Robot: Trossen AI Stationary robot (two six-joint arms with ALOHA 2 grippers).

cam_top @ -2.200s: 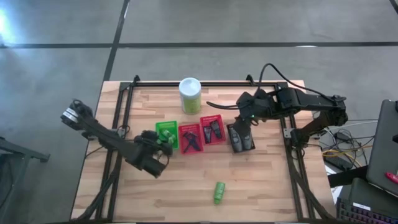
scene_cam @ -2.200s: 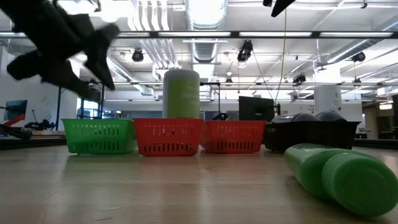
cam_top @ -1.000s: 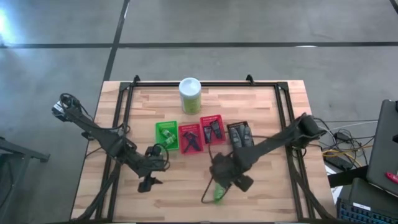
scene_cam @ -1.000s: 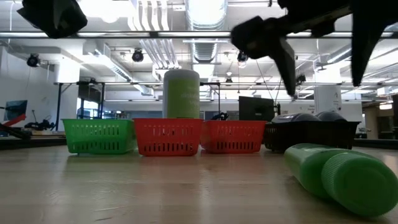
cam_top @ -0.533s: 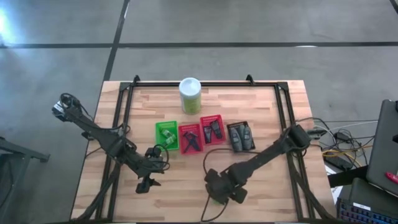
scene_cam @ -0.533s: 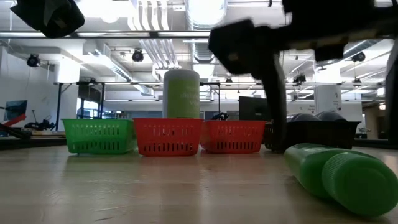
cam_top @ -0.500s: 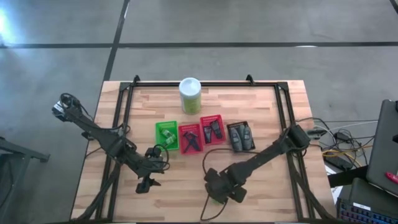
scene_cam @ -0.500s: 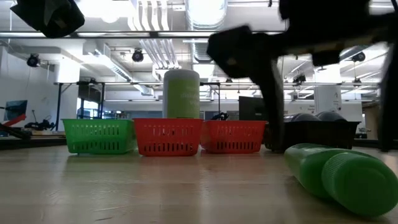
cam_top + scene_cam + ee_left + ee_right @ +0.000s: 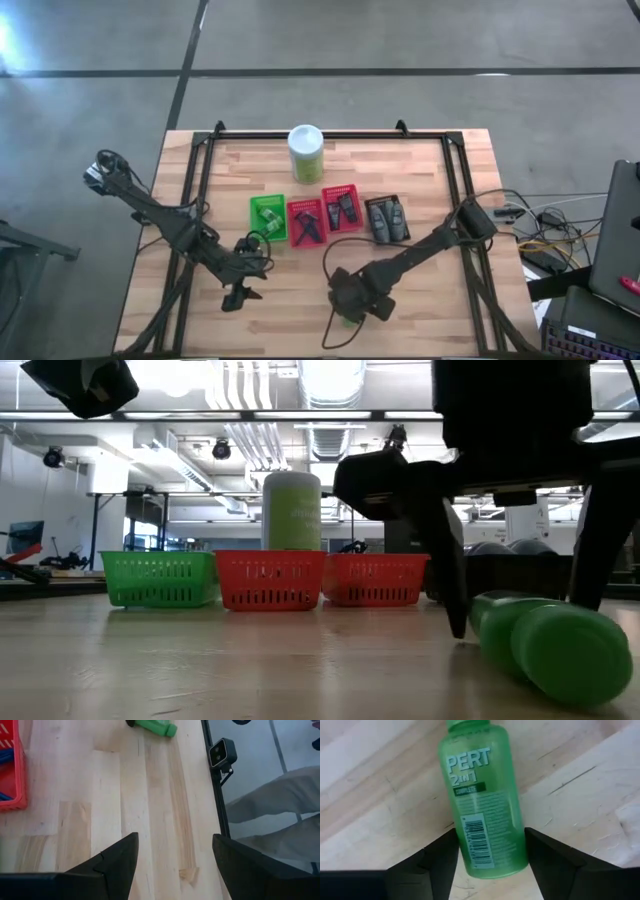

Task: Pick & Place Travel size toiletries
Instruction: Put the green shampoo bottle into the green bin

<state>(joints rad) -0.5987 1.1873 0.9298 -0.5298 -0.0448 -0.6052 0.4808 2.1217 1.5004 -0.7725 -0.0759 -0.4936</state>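
The last loose toiletry, a green bottle (image 9: 482,800), lies on its side near the front edge of the surface (image 9: 420,160), apart from the row of baskets (image 9: 325,215) where the sorted items already sit. The right gripper (image 9: 490,852) is down over it, jaws spread to either side of the bottle's body, placed so a squeeze would catch its width. The left gripper (image 9: 172,852) waits over bare wood, jaws spread and empty.

The table (image 9: 580,795) is showing pale, matt wood planks with visible grain. Between the right gripper's (image 9: 490,851) matt black fingers (image 9: 432,860), the green bottle (image 9: 482,815) is looking like smooth, slightly glossy plastic. The red basket (image 9: 11,775) is showing perforated plastic.
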